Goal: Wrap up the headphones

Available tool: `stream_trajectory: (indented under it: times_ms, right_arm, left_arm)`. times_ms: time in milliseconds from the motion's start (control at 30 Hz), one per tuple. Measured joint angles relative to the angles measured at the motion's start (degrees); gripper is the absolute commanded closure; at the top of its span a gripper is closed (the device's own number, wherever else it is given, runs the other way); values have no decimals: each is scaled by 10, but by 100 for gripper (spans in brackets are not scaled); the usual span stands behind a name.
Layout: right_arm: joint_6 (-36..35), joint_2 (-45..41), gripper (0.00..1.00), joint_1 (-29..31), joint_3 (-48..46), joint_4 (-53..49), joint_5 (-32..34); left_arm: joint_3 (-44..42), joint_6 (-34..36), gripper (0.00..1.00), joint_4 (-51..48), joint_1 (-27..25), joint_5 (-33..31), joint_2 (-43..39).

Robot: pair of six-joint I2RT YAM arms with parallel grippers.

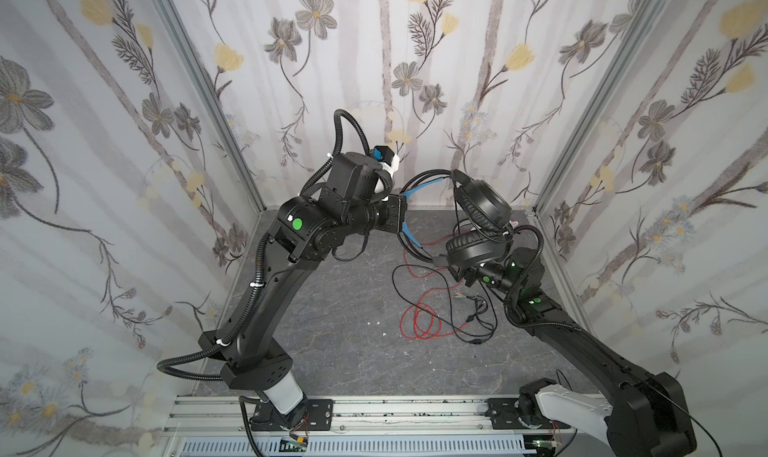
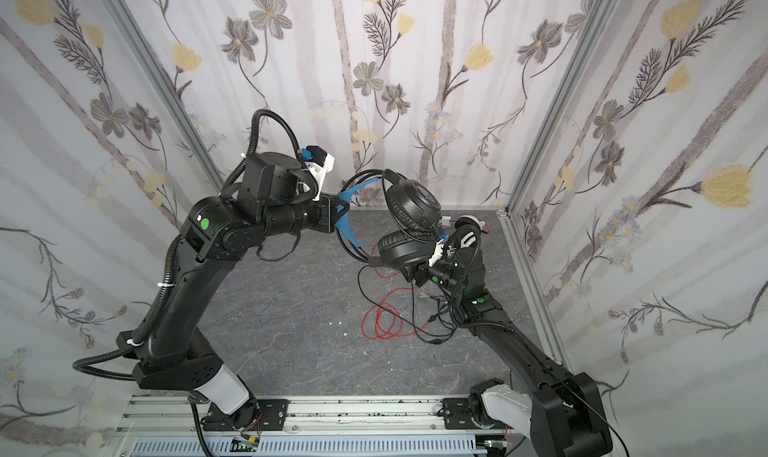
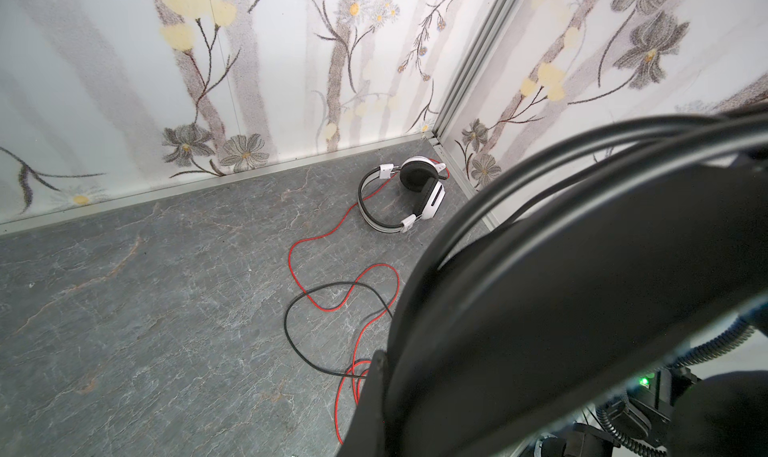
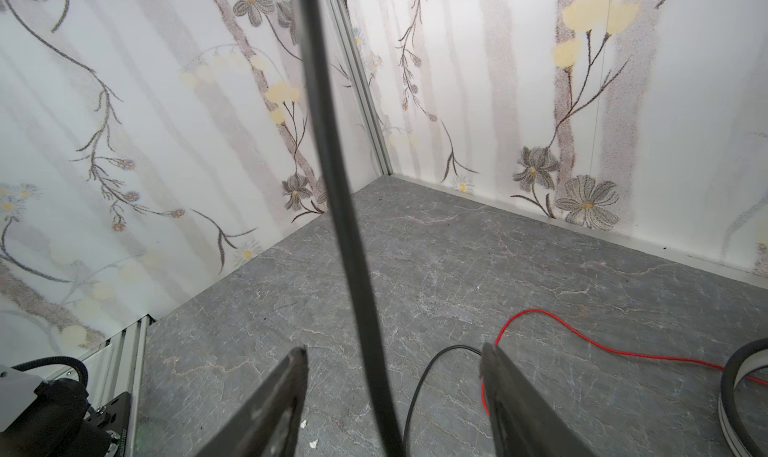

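Observation:
The black headphones (image 1: 482,210) hang in the air in both top views, ear cups together, blue inner headband (image 1: 411,193) toward the left. My left gripper (image 1: 404,212) is shut on that headband. Their black cable (image 1: 478,322) drops to the table. Below the ear cups is my right gripper (image 4: 395,349), open, and a blurred stretch of black cable (image 4: 357,268) passes between its fingers without touching them. The white headphones (image 3: 409,197) with black earpads lie in the far right corner. Their red cable (image 3: 316,239) loops over the table.
The grey marbled table (image 1: 332,351) is boxed in by flowered walls on three sides. A metal rail (image 1: 374,409) carries both arm bases along the front. Red and black cable loops (image 1: 419,322) tangle on the right half. Small white scraps (image 1: 376,323) lie mid-table.

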Motion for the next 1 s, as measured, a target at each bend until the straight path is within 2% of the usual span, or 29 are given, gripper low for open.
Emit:
stream_trajectory:
  times_ms: [133,300,533,633,767,1000]
  right_arm:
    - [-1,-3,52,1,-9,0,10]
    - [-5,-5,57,2,-12,0,10]
    - [-11,-5,73,8,-17,-2,14]
    - [-15,-6,82,10,-19,-3,21]
    - [-25,-6,100,16,-16,-16,31]
    - [-72,-26,100,45,4,-78,82]
  left_arm:
    - [-3,-2,100,4,0,-3,-9]
    - [-11,-2,100,16,4,-3,-28]
    - [-16,-3,100,31,10,-3,-35]
    - [-21,-11,100,43,13,-3,-41]
    - [-28,-26,100,64,21,-5,-47]
    - [-71,-58,100,127,31,-39,-51]
